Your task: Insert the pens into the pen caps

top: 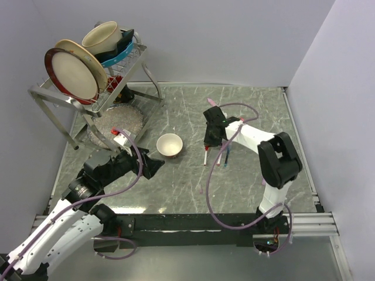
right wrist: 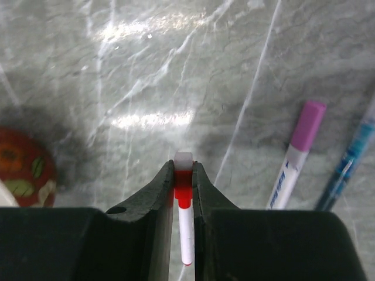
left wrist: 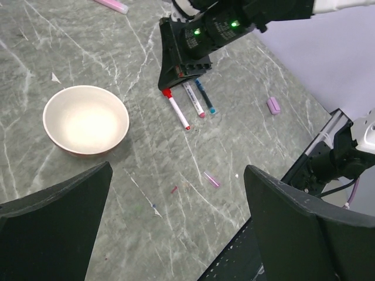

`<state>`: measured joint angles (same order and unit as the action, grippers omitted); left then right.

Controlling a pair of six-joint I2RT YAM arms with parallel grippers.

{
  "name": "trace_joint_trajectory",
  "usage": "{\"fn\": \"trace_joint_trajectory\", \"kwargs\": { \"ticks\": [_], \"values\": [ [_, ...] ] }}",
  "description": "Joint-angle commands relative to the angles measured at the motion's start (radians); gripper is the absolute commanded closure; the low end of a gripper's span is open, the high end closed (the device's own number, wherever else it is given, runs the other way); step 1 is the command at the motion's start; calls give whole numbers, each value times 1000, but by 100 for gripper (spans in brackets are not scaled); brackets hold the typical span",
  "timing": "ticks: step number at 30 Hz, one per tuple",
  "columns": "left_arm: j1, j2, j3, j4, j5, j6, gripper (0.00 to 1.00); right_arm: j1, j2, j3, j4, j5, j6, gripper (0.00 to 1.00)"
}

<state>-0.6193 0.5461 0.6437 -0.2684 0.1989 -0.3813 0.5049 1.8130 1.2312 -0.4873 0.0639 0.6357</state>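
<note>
My right gripper (right wrist: 183,167) is shut on the red end of a white pen (right wrist: 186,234), whose barrel runs back between the fingers. From the left wrist view this red-ended pen (left wrist: 177,111) slants from the right gripper (left wrist: 168,88) down to the table. Beside it lie a pink-tipped pen (left wrist: 193,99) and a blue pen (left wrist: 205,96). A lilac pen cap (left wrist: 273,105) sits alone farther right, and a pink pen (left wrist: 111,4) lies at the far edge. My left gripper (left wrist: 179,171) hangs open over bare table, holding nothing.
A small cream bowl (top: 170,145) stands between the two grippers. A metal dish rack (top: 88,88) with plates and a cup fills the back left. A tiny clear pink piece (left wrist: 212,179) lies on the table near the front rail (top: 193,222).
</note>
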Motion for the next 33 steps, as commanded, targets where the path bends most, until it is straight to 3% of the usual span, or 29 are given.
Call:
{"fn": "trace_joint_trajectory", "kwargs": {
  "ticks": [1, 7, 12, 22, 33],
  "values": [
    [3, 5, 16, 14, -23, 19, 1, -12, 74, 83, -7, 68, 35, 82],
    [3, -18, 11, 12, -32, 15, 0, -12, 98, 139, -45, 99, 16, 64],
    [3, -31, 10, 14, -38, 16, 1, -43, 36, 148, -51, 132, -83, 42],
    [3, -37, 5, 23, -26, 22, 1, -299, 60, 264, -10, 96, -493, 39],
    [3, -46, -3, 31, -36, 24, 1, -420, 296, 536, -140, 73, -676, 37]
  ]
}}
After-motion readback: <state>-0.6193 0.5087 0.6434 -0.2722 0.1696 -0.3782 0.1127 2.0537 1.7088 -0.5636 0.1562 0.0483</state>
